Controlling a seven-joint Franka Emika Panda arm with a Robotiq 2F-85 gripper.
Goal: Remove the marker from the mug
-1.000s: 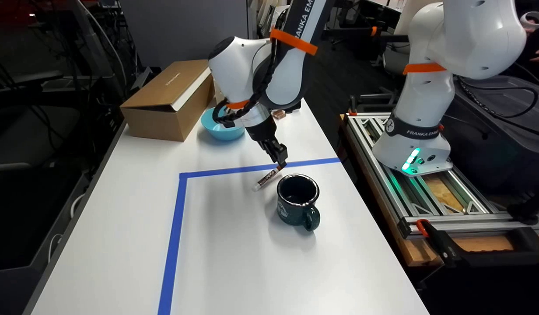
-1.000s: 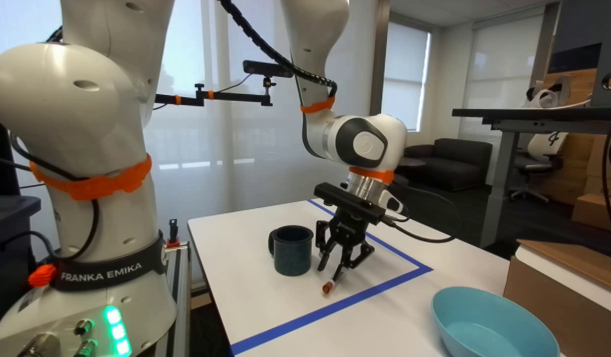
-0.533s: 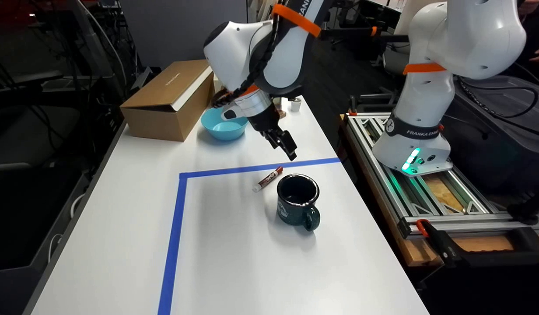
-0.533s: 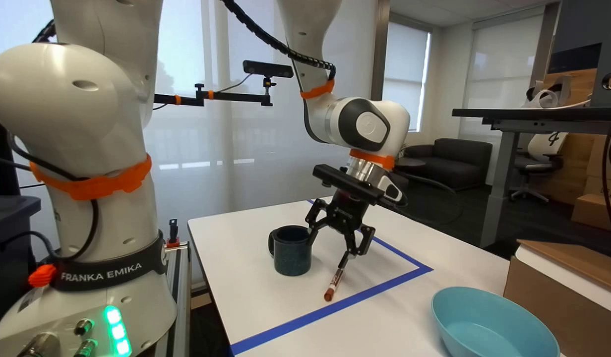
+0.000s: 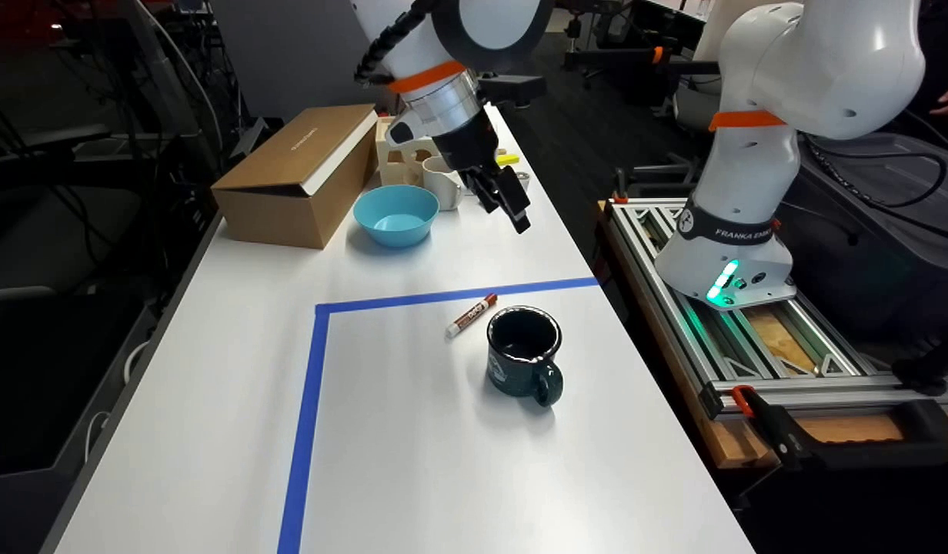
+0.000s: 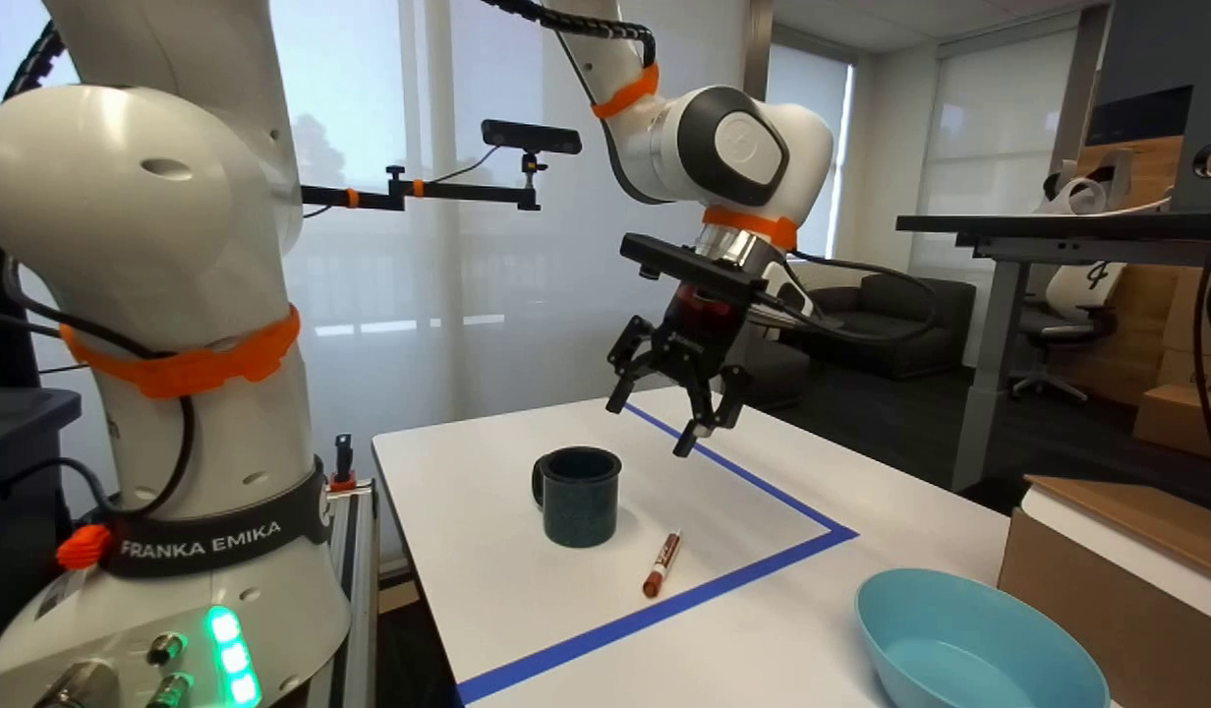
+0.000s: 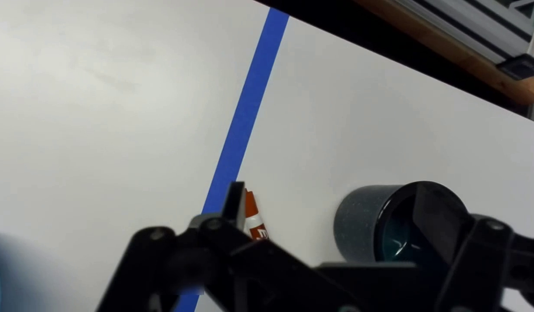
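The marker (image 5: 472, 315), white with a brown-red cap and label, lies flat on the white table beside the mug and apart from it. Dark teal and glossy, the mug (image 6: 580, 506) stands upright, its handle toward the robot base. My gripper (image 6: 651, 425) hangs well above the tabletop, fingers spread wide with nothing between them. In the wrist view one finger (image 7: 236, 199) partly covers the marker (image 7: 255, 220), and the opposite finger overlaps the opening of the mug (image 7: 358, 221); both objects are below the fingertips.
Blue tape (image 5: 308, 415) marks lines on the table. A light-blue bowl (image 6: 969, 629) and a cardboard box (image 5: 289, 177) stand at the far end, with a pale cup (image 5: 441, 188) behind the bowl. The robot base (image 5: 724, 261) stands beyond the table's edge.
The gripper has spread its fingers and let go of the marker, which stays on the table. The arm has then risen up and away from it. The mug has not moved.
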